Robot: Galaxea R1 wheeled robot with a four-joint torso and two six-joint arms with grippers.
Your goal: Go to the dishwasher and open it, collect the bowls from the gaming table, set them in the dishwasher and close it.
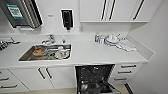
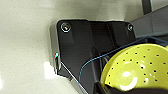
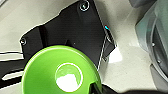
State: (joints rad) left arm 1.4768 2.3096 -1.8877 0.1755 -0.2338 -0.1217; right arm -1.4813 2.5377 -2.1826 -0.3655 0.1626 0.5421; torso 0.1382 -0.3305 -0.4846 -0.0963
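The head view looks down on a white kitchen counter (image 1: 95, 53) with a steel sink (image 1: 46, 52) set into it, some crockery lying in the basin, and a tap (image 1: 50, 38) behind it. Below the counter, right of the white cabinet doors (image 1: 45, 76), the dishwasher (image 1: 93, 78) stands open, its dark interior and wire rack exposed. A pile of white dishes (image 1: 112, 40) sits on the counter near the right wall, with a small bottle (image 1: 97, 38) just beside it. In the left wrist view a yellow bowl (image 2: 136, 67) speckled with dark dots shows large at the end of the arm, with a blue rim of another bowl (image 2: 100, 58) curving just outside it; whether the left gripper is clamped on them cannot be told. In the right wrist view a bright green bowl (image 3: 60, 72) with a pale glossy centre shows large above the pale floor; whether the right gripper grasps it or stands released cannot be told either
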